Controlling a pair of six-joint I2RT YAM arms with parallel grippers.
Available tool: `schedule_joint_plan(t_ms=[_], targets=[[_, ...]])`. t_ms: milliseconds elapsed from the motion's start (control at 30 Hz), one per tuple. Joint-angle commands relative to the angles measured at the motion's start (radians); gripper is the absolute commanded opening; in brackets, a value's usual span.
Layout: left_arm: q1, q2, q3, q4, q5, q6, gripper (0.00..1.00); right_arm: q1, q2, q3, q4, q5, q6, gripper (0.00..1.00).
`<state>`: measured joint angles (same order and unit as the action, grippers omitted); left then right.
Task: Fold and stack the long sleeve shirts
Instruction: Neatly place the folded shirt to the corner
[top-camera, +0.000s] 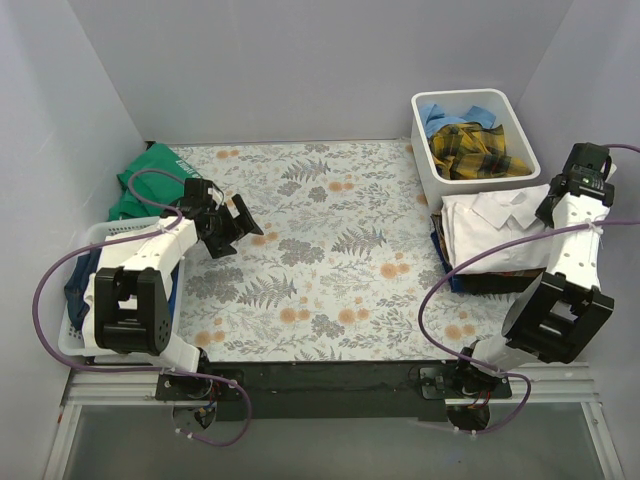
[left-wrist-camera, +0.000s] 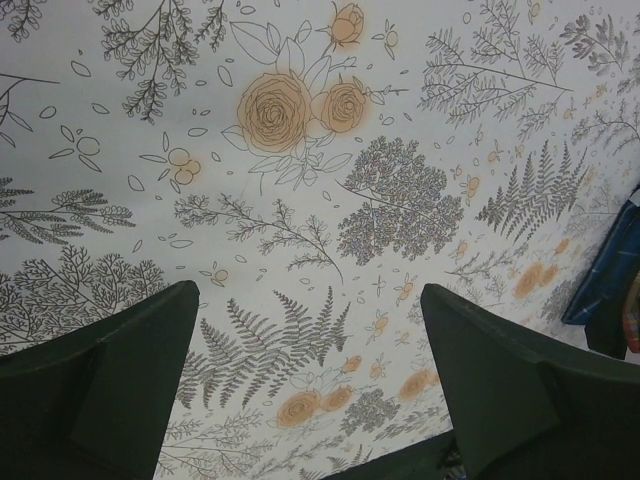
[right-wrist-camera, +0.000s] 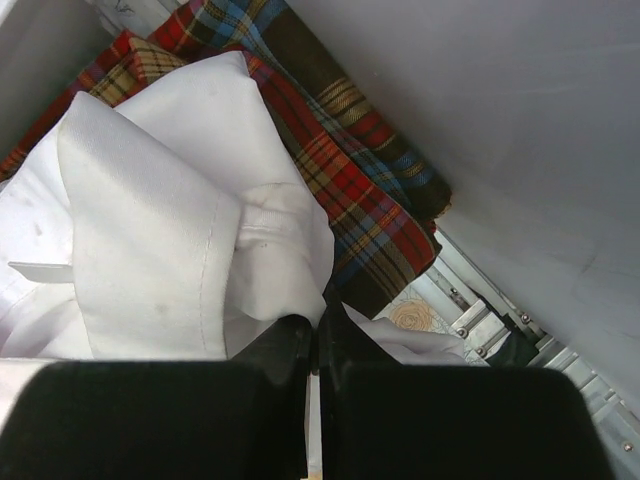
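Jaws on the left are wide apart. Both dark fingers (left-wrist-camera: 100, 390) frame a stretch of floral cover (left-wrist-camera: 330, 200) in the wrist view, with only that printed cloth showing between them. From above, the left arm (top-camera: 150, 260) reaches out over the left part of the desk, its tip held above the cover.

Over to the right: the right jaws are pressed together, fingers (right-wrist-camera: 290, 400) meeting in a thin seam. They sit right at the edge of the white shirt (right-wrist-camera: 150, 230). White folds bunch just past the tips, and from this angle I cannot tell whether a bit of cloth is pinched in there.

The white shirt (top-camera: 495, 225) lies folded at the right side of the desk, close to the right arm (top-camera: 575, 250). Under it is the red plaid shirt (right-wrist-camera: 330, 170), its checks spreading out past the white cloth towards the wall.

Just behind that pile stands a white bin (top-camera: 425, 160). The yellow plaid shirt (top-camera: 475, 150) is heaped inside, and the blue shirt (top-camera: 450, 112) peeks out at the back.

On the far left, a white basket (top-camera: 75, 340) holds dark cloth, and green cloth (top-camera: 150, 175) lies behind it near the wall.
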<state>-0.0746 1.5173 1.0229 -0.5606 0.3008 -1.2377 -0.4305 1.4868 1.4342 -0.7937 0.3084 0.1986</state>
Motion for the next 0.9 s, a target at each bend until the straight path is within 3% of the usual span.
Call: schedule_joint_plan(t_ms=[0,100,233,333,567,867], targets=[[-0.004,-0.002,0.042,-0.005,0.006,0.010,0.95,-0.024,-0.007,-0.023,0.113,0.032,0.036,0.01],[-0.005,0.006,0.048,-0.013,0.006,0.018,0.96,-0.025,0.007,-0.029,0.128,0.018,0.051,0.17],[-0.005,0.006,0.054,-0.015,0.006,0.029,0.98,-0.025,-0.014,-0.026,0.136,0.026,0.071,0.57],[-0.005,0.001,0.059,-0.013,-0.006,0.029,0.98,-0.024,-0.051,-0.023,0.148,0.040,0.081,0.68],[-0.005,-0.006,0.078,-0.007,-0.005,0.037,0.98,0.002,-0.143,-0.040,0.148,0.006,0.096,0.70],[-0.059,-0.055,0.092,0.007,-0.044,0.075,0.98,0.297,-0.287,-0.077,0.143,0.012,0.065,0.70]])
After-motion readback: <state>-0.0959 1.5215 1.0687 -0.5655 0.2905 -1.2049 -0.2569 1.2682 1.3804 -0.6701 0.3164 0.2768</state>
